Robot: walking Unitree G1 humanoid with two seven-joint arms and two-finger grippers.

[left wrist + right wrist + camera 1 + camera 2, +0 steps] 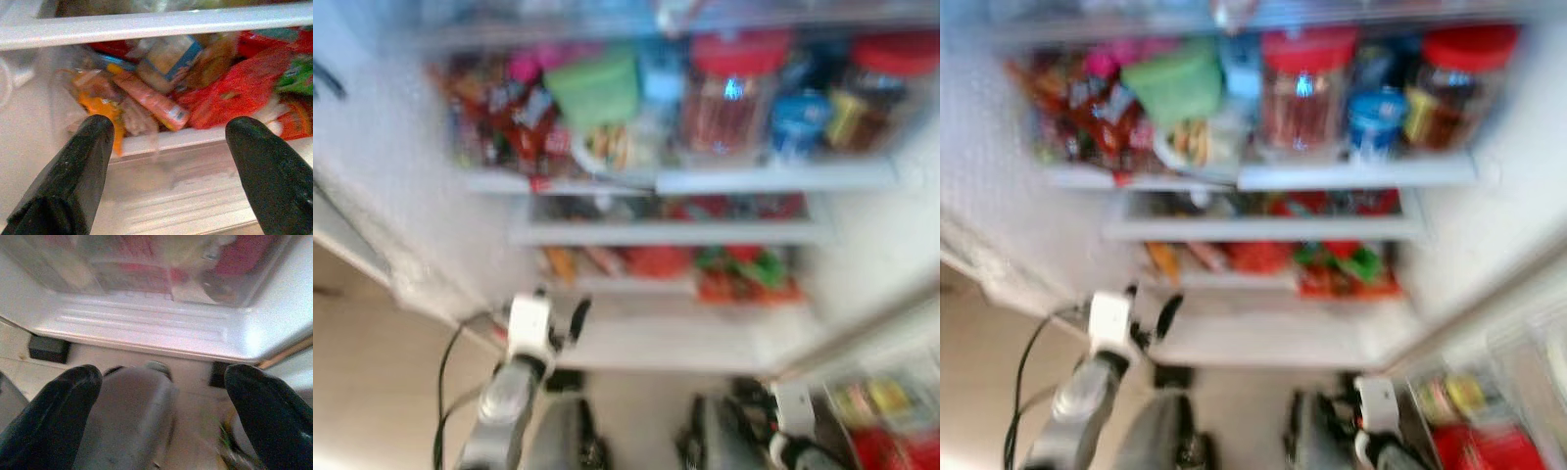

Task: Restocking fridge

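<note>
Open fridge [862,245]: shelves crowded with red-lidded jars [736,93] and packets; bottom drawer [161,139] full of bags. Left gripper [168,147], fingers spread and empty, faces that drawer. Right gripper [159,396], spread, empty, hangs low. Risk: a blind reach could snag packets and topple jars.

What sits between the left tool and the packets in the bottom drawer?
Only the drawer's clear front wall and bare white fridge floor; the left tool is open with nothing between its fingers, per the left wrist view.

Silver left arm [504,401] is being trailed by a black cable [442,377]; white wrist block, long black fingers [73,176] on both grippers.
</note>
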